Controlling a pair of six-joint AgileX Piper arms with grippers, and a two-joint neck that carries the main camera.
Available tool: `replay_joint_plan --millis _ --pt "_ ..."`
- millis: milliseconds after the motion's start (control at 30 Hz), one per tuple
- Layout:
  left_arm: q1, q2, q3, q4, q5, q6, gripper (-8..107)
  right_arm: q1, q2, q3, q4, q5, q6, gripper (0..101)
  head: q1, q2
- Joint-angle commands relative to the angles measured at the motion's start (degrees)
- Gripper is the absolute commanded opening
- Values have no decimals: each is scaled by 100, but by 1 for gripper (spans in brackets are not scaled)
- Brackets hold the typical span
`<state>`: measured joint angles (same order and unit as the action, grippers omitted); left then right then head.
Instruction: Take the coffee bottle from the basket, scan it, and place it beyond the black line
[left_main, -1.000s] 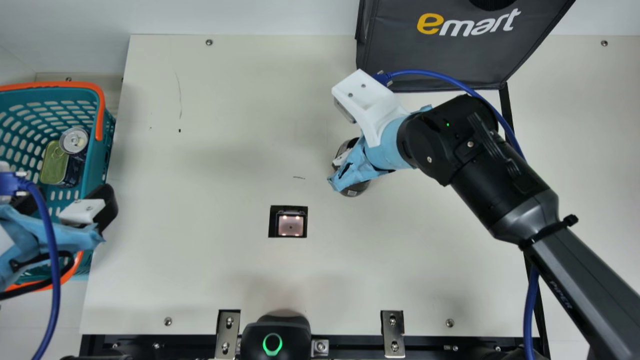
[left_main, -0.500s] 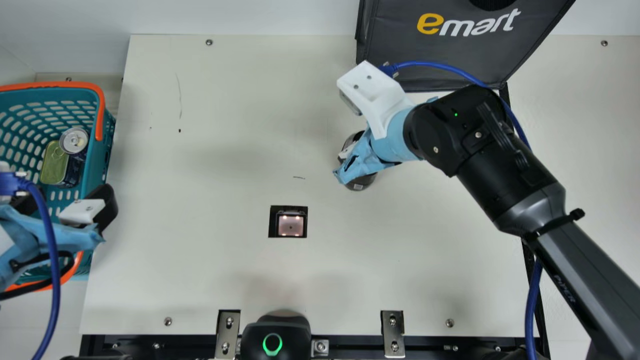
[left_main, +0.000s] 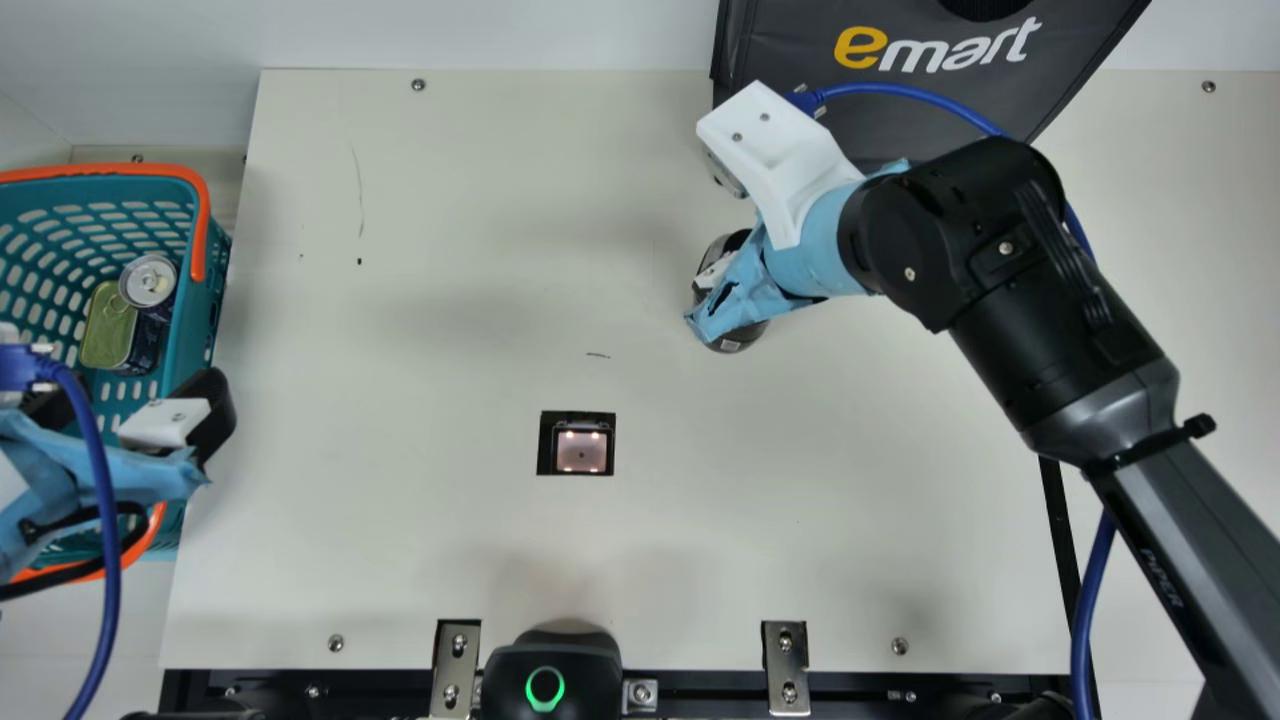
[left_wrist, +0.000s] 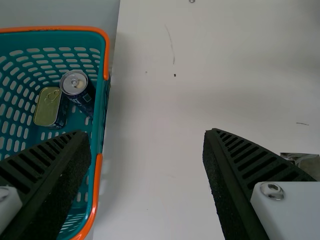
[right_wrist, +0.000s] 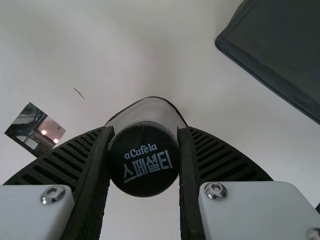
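My coffee bottle (left_main: 735, 341) has a round black cap (right_wrist: 143, 185), a clear, greyish shoulder (right_wrist: 150, 111) under it and a dark body with a small pale patch low down. It is held in my right gripper (left_main: 712, 298), clamped between the two ribbed fingers (right_wrist: 215, 155), one on either side of the cap, which faces the wrist camera. I have it over the worktop (left_main: 450, 200), right of the middle, between the scanner window (left_main: 582, 450) and the dark bag (left_main: 950, 110) at the far edge. It is on the scanner's side of the black line (left_main: 1057, 520) near the right edge; whether its base touches the worktop, I can't tell.

The cap carries two rows of pale lettering. On the bag's front I see large lettering, a yellow character followed by white ones.

My left gripper (left_main: 143, 385) has its fingers spread wide at the worktop's left edge, partly over the teal basket (left_main: 201, 300), where a can (left_main: 149, 281) and a flat tin (left_main: 108, 325) lie side by side.
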<state>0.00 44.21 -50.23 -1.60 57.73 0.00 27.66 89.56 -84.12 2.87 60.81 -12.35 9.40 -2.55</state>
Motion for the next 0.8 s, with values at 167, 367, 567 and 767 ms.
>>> replay_joint_plan --millis 167,367,567,767 --pt "0 0 0 0 0 0 90 -62 -42 -58 -7 30 -34 0 -148 -1105" --pt "0 0 0 0 0 0 90 -97 -77 -67 -4 51 -47 0 -148 -1903" --pt "0 0 0 0 0 0 90 -128 -111 -66 10 69 -72 0 -148 -1903" --pt "0 0 0 0 0 0 90 -186 -145 -68 14 97 -111 0 -148 -1903"
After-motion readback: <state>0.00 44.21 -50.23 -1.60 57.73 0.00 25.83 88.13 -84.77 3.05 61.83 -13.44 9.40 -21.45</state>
